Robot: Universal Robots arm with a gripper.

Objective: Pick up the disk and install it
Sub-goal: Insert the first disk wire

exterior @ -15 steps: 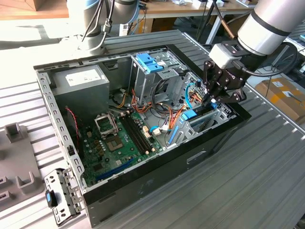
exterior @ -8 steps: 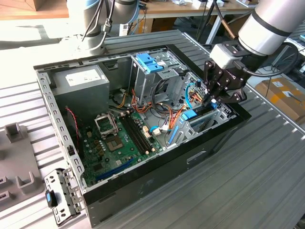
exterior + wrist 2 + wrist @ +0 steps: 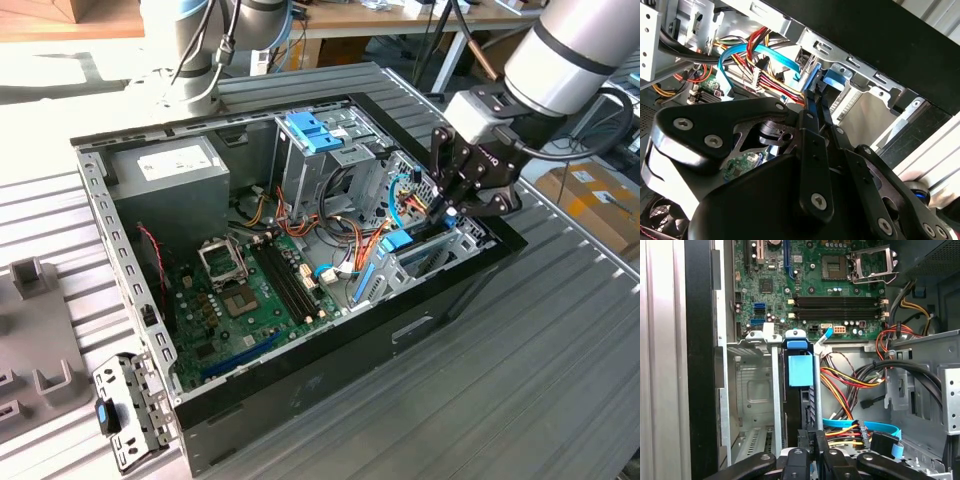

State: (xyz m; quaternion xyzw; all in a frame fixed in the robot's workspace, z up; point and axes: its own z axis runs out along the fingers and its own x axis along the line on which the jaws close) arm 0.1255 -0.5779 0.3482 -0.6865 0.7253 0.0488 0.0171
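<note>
We see the open computer case (image 3: 300, 400) lying on its side on the ribbed metal table (image 3: 520, 380), with the green motherboard (image 3: 250, 290) exposed. The arm reaches in from the exterior view's right, and the gripper (image 3: 452, 205) hangs over the low drive cage (image 3: 440, 250) at the case's corner nearest that side. In the first wrist view the gripper (image 3: 812, 440) has its fingers (image 3: 821, 442) drawn nearly together, pinching the upper edge of the disk (image 3: 802, 405), which stands on edge in a slot of the drive cage (image 3: 755, 390). We note the disk's blue plastic rail (image 3: 800, 362) with its tab facing the motherboard (image 3: 810, 290). In the second wrist view the fingers (image 3: 812, 125) are likewise close together around a thin blue-edged part (image 3: 827, 80) of the disk at the cage's metal wall (image 3: 860, 85). The grip appears clenched on the disk. Blue data cables (image 3: 865, 430) and red-and-yellow power wires (image 3: 840, 382) run just beside the slot. The tall cage with a light-blue bracket (image 3: 315, 132) stands near the grey power supply (image 3: 165, 180).
</note>
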